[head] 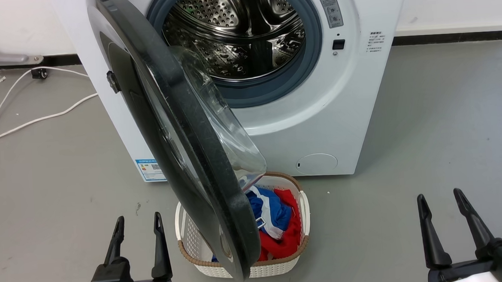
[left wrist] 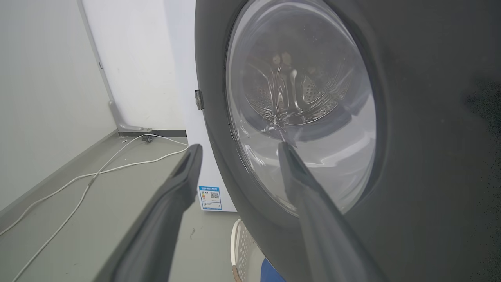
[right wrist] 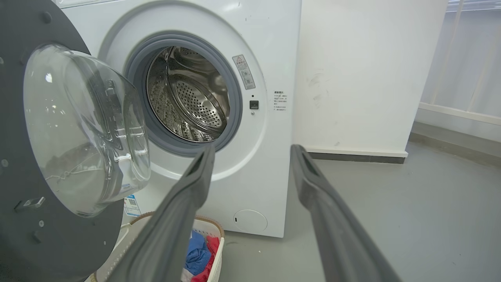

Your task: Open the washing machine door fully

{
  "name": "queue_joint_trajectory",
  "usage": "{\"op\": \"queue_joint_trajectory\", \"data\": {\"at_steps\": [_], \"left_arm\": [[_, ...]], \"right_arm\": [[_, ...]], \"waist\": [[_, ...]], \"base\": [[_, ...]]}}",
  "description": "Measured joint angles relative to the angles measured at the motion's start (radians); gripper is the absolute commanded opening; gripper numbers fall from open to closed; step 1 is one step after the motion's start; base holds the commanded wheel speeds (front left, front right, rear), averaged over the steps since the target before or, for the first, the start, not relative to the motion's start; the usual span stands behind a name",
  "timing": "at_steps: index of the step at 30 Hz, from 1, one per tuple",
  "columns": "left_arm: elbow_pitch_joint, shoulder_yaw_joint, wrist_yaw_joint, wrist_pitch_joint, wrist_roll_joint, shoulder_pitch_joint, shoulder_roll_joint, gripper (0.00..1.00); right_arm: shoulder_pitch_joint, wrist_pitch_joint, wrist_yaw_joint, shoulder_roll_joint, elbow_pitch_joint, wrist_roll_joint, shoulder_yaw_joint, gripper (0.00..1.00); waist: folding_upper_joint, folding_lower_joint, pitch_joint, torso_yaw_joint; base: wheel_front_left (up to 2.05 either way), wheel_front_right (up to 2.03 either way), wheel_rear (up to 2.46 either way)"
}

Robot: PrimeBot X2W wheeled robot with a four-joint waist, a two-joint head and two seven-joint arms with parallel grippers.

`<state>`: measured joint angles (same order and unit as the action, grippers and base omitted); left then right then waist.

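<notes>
The washing machine is a white front-loader with a grey rubber ring and steel drum. Its door, a black disc with a clear glass bowl, stands swung out roughly square to the machine's front, hinged at the left, its edge over the basket. My left gripper is open at the lower left, short of the door's outer face. My right gripper is open at the lower right, well clear of the machine. The door's inner side and the drum show in the right wrist view.
A white laundry basket with red, blue and white clothes sits on the grey floor under the door's lower edge. White cables run along the floor at the left. A white wall stands behind and to the right of the machine.
</notes>
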<state>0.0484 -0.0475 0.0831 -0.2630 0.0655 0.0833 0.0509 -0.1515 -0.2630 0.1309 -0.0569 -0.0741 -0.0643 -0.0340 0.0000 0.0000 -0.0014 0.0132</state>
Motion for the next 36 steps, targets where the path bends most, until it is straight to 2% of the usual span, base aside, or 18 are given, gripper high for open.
{"op": "queue_joint_trajectory", "data": {"at_steps": [15,17,18,24,29,36], "left_arm": [[0.0,0.006,0.011,0.0,0.009,0.01,0.0,1.0],[-0.006,0.011,0.018,0.0,0.007,0.01,0.0,0.25],[-0.012,0.015,0.022,0.0,0.007,0.01,0.0,0.0],[-0.076,0.041,0.034,0.0,-0.009,0.003,0.0,0.0],[-0.189,0.051,0.032,0.0,-0.04,-0.032,0.001,0.0],[-0.336,0.002,0.021,0.0,-0.077,-0.074,0.003,0.0]], "right_arm": [[-0.018,0.0,0.0,0.004,0.024,-0.035,-0.005,1.0],[-0.018,0.0,0.0,0.004,0.025,-0.038,-0.005,1.0],[-0.018,0.0,0.0,0.004,0.025,-0.038,-0.003,1.0],[-0.018,0.0,0.0,0.004,0.026,-0.042,-0.005,1.0],[-0.018,0.0,0.0,0.004,0.023,-0.051,-0.006,1.0],[-0.019,0.0,0.0,0.004,0.022,-0.061,-0.001,1.0]], "waist": [[0.0,0.0,0.001,0.007],[0.0,0.0,0.001,0.008],[0.0,0.0,0.001,0.009],[0.0,0.0,-0.001,0.016],[0.0,0.0,-0.003,0.023],[0.0,0.0001,-0.007,0.028]], "base": [[0.0,0.0,0.0],[0.0,0.0,0.0],[0.0,0.0,0.0],[0.0,0.0,0.0],[0.0,0.0,0.0],[0.0,0.0,0.0]]}}
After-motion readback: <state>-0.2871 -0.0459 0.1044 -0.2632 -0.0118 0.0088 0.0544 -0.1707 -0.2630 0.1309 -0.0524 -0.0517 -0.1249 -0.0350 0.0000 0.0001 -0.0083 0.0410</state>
